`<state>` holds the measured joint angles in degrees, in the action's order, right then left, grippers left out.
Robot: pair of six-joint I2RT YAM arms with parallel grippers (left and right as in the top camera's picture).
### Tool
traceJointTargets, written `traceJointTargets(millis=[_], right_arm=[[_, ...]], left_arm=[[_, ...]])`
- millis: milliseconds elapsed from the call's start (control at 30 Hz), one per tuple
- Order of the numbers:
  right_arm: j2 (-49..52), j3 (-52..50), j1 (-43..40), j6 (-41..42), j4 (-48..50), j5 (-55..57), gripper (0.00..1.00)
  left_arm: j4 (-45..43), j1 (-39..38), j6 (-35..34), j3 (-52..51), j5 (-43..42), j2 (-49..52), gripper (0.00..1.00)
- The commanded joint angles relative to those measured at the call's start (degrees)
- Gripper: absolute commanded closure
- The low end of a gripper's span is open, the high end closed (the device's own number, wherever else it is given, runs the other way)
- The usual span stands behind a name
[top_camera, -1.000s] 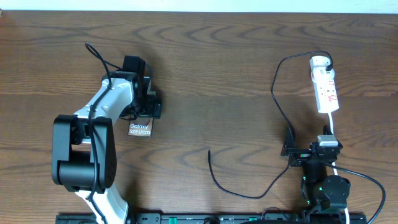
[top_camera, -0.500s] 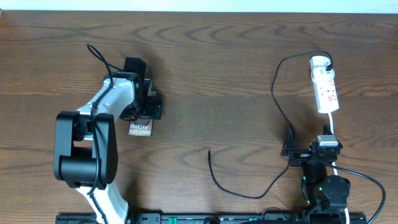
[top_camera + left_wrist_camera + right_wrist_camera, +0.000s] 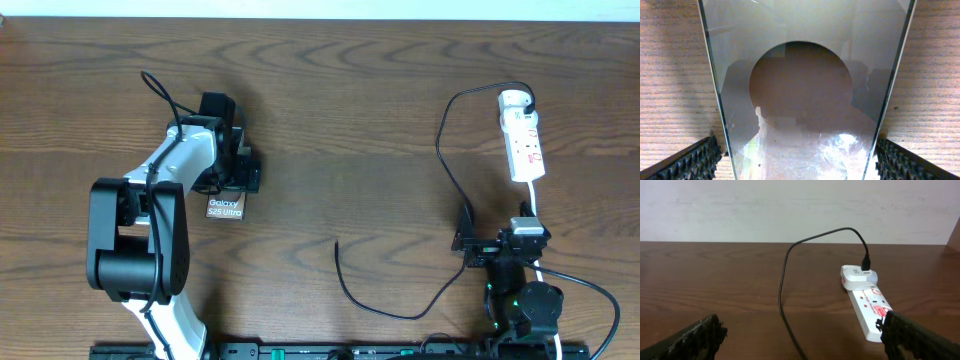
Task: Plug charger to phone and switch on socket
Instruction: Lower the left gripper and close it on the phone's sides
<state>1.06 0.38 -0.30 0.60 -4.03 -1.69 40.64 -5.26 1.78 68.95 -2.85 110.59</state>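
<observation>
The phone [image 3: 224, 207] is seen left of centre in the overhead pic, flat on the table [image 3: 350, 120]. Only its low end w/ the white "Galaxy" words is showing. The rest is hidden under the L gripper [image 3: 230, 182]. In the L wrist pic the phone [image 3: 805, 100] fills the middle, shiny, w/ a big dark round patch on it.

The charger [image 3: 441, 150] is laid out on the right side. Its white plug [image 3: 513, 99] is stuck in the top end of the socket [image 3: 526, 148] at upper right. The black wire is looped left, then down under the R gripper [image 3: 498, 240], then along the bottom. Its small tip [image 3: 337, 243] is left free at lower centre, well apart from the phone. A white cord [image 3: 535, 205] is run down from the socket's low end.

Vs a sec ago, the L arm's big elbow is found a bit higher and more to the right. The phone, wire, socket and R arm are not moved.

The L gripper is held wide open, one finger [image 3: 690, 160] at each low corner of its pic, w/ the phone btw them. Whether the phone's edges are touched can't be told. The R gripper [image 3: 800, 340] is also spread wide open, w/ nothing held. The wire is seen running btw its fingers [image 3: 695, 337]. The socket [image 3: 872, 307] and plug [image 3: 858, 276] are seen ahead, a bit right.
</observation>
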Motion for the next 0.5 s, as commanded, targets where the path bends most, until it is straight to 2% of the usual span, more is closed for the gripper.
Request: traceJointTargets(millis=[0, 167, 467], right_arm=[[-0.24, -0.04, 0.5, -0.63, -0.26, 0.04, 0.01], [-0.24, -0.04, 0.5, -0.63, -0.26, 0.04, 0.01], [-0.24, -0.04, 0.5, -0.66, -0.26, 0.04, 0.01]], left_arm=[[0.2, 0.31, 1.27, -0.5, 0.59, 0.9, 0.02], [0.15, 0.31, 3.58, -0.5, 0.79, 0.9, 0.02], [0.13, 0.31, 3.8, -0.5, 0.81, 0.9, 0.02]])
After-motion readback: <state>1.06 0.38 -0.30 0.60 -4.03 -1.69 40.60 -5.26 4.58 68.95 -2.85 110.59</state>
